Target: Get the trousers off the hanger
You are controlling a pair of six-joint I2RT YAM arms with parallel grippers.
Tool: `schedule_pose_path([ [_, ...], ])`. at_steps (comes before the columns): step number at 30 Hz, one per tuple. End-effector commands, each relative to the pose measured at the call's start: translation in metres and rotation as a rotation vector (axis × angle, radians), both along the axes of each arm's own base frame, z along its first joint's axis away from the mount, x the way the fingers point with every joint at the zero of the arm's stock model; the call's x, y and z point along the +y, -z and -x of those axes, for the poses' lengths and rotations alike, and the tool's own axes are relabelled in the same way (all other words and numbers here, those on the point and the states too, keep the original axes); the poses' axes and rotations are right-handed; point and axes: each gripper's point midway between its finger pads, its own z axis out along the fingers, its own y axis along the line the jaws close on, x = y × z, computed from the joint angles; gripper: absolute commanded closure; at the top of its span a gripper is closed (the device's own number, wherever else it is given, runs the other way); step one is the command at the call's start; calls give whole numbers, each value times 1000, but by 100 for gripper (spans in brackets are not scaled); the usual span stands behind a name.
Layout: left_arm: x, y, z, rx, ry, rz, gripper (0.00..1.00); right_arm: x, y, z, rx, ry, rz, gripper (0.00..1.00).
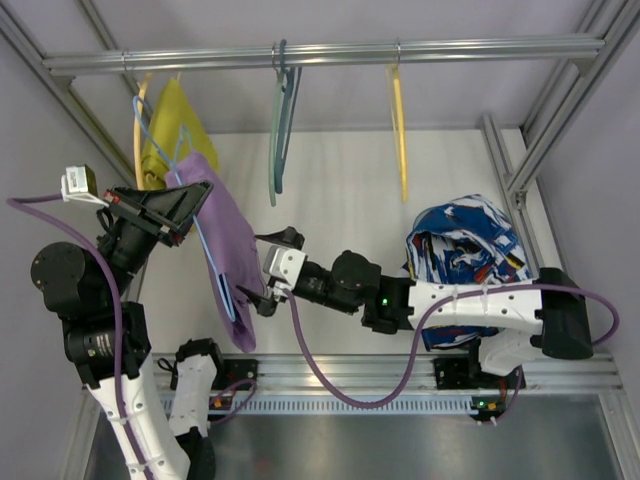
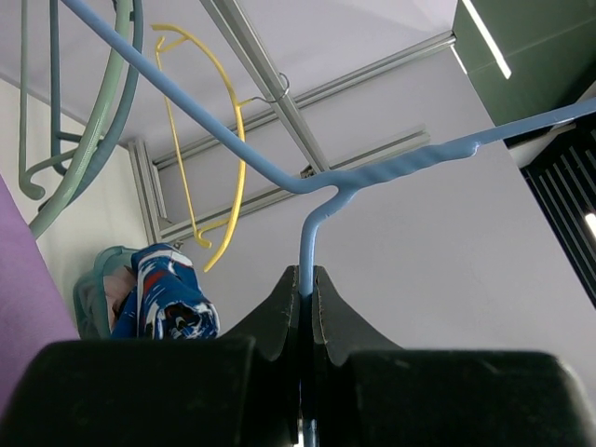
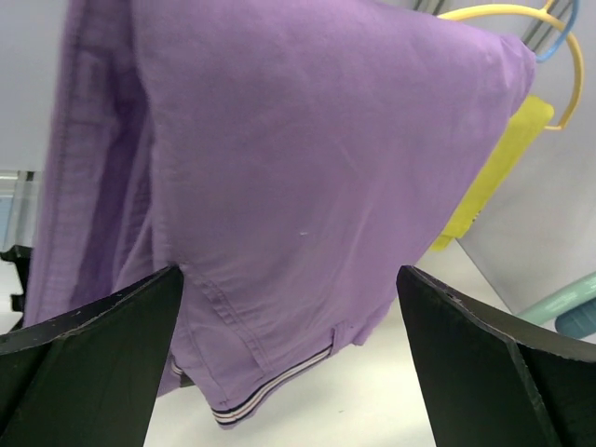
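The lilac-purple trousers hang folded over the pale light-blue hanger, which is off the rail and held up left of centre. My left gripper is shut on the hanger's stem, its jaws pinched on the wire. The trousers show as a purple strip at that view's left edge. My right gripper is open at the trousers' lower edge. In the right wrist view the cloth fills the space ahead of the spread fingers, with the striped waistband low between them.
A metal rail carries a teal-green hanger, a yellow hanger and a mustard-yellow garment. A pile of blue-white-red patterned clothes lies at the right. Frame posts stand at both sides.
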Motion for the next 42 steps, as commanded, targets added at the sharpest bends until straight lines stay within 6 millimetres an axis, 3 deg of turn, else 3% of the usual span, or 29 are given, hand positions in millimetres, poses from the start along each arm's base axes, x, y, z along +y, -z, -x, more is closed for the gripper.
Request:
schedule_pose_path([
  [1,1,-30,11,-116,-27,2,100,5,-33,25,-30,-70,-88,1],
  [3,1,-30,11,-120,-25,0,100,6,-32,32,-58,-93,-77,0],
  [12,1,-33,11,-126,-27,3,100,11,-27,26,-63,-64,-55,1],
  [16,0,-35,13,-133,-26,3,100,10,-25,13,-47,-19,-47,1],
  [22,0,-39,16,-141,-26,2,100,9,-20,-24,-24,73,-45,1],
  [28,0,-39,15,-138,-25,5,100,15,-37,-37,-44,100,-84,3],
  [34,-1,-41,15,-141,-17,-1,100,15,-53,-52,-44,145,-123,30],
  [35,-1,-40,15,-138,-15,0,100,11,-58,-57,-43,160,-138,49],
  [37,-1,-39,14,-136,-14,-4,100,5,-66,-63,-45,188,-149,72],
  [40,-2,-36,13,-131,-10,-6,100,-5,-76,-70,-51,222,-159,94],
  [42,-1,-34,12,-126,-11,-6,100,-12,-83,-75,-48,236,-164,100],
])
